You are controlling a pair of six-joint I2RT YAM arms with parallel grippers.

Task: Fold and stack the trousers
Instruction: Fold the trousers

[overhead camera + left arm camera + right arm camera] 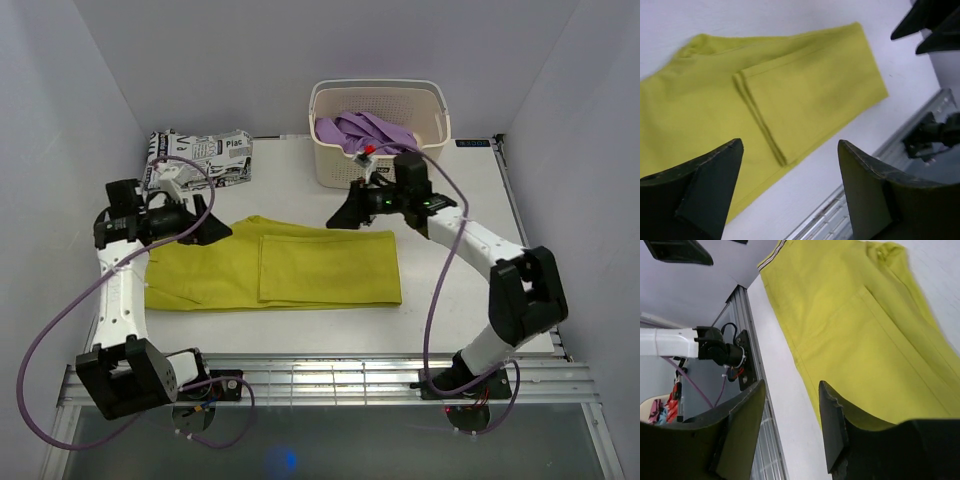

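Your trousers (300,268) lie folded flat across the middle of the table (460,300) in the top view. Your left arm rises from the lower left and bends inward. Its gripper (212,228) is at the cloth's upper-left edge, jaws spread wide and empty. Your right arm bends in from the lower right, and its gripper (342,216) is at the cloth's top edge, jaws parted, gripping nothing.
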